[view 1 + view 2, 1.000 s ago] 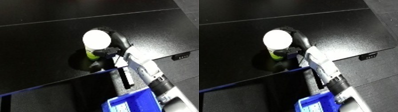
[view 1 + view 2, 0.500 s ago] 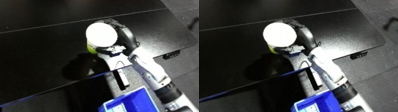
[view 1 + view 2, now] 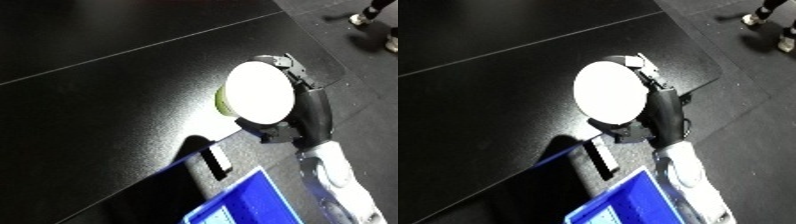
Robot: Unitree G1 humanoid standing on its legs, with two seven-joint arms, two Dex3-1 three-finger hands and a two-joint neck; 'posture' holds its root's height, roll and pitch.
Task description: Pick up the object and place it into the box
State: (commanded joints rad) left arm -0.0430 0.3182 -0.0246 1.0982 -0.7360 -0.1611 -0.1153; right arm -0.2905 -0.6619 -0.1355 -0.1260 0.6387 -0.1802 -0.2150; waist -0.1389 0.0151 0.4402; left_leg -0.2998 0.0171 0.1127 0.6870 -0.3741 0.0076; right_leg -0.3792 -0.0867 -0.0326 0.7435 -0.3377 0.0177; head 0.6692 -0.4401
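Since earlier frame we lift object [image 3: 258,97] higher, clear of black table [image 3: 107,90], toward its right edge. Our right hand [image 3: 302,112] fingers curl round white-topped, green-sided object. Blue bin [image 3: 633,202] sits below, near lower edge.

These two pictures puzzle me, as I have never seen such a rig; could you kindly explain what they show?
Both come from one stereo camera on a humanoid robot's head, looking down, so they nearly match. The white and silver forearm entering from below is the robot's right arm. Its black right hand is curled round an object with a white round top and a yellow-green body, held above the black table. The blue bin where it belongs shows at the bottom edge. The left hand is not in view.
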